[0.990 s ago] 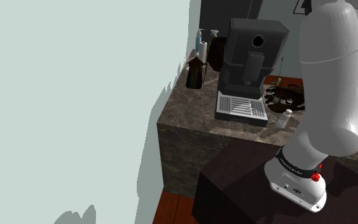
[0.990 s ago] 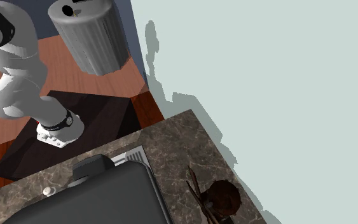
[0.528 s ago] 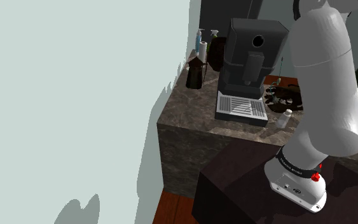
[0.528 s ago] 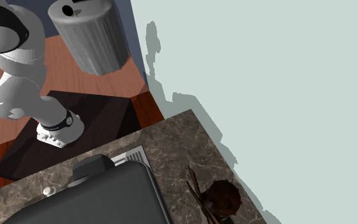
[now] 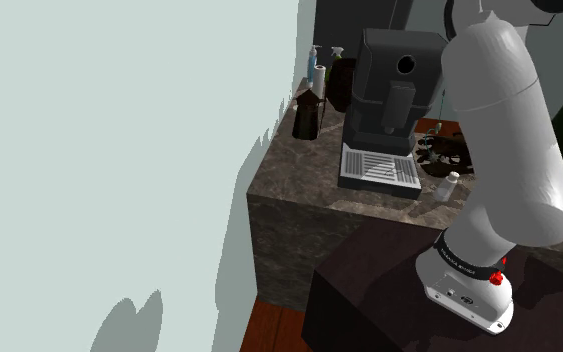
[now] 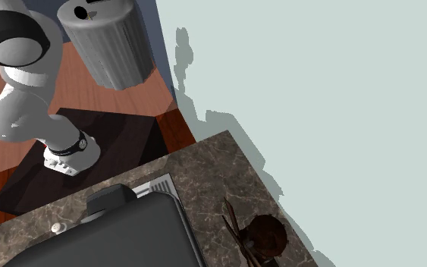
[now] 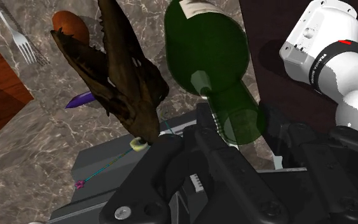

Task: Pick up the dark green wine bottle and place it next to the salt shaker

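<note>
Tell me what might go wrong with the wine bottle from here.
The wine bottle appears close beside the dark toothed animal skull in the wrist view; moving it may snag that skull. The small salt shaker stands near the edge of the counter by the coffee machine, so setting the bottle beside it might knock it over.

The coffee machine [image 5: 394,95] takes up the middle of the counter [image 5: 294,168], at the shoulder view's upper centre, and stands in my way. A jug [image 5: 307,118] and spray bottles [image 5: 316,62] crowd the corner to its left, against the wall [image 5: 119,150]. Bare stone lies left of the machine's tray. In the wrist view the bottle [image 7: 206,44] is just beside a dark toothed skull [image 7: 117,76]. I see open stone between that skull and the fork [image 7: 15,35].
</note>
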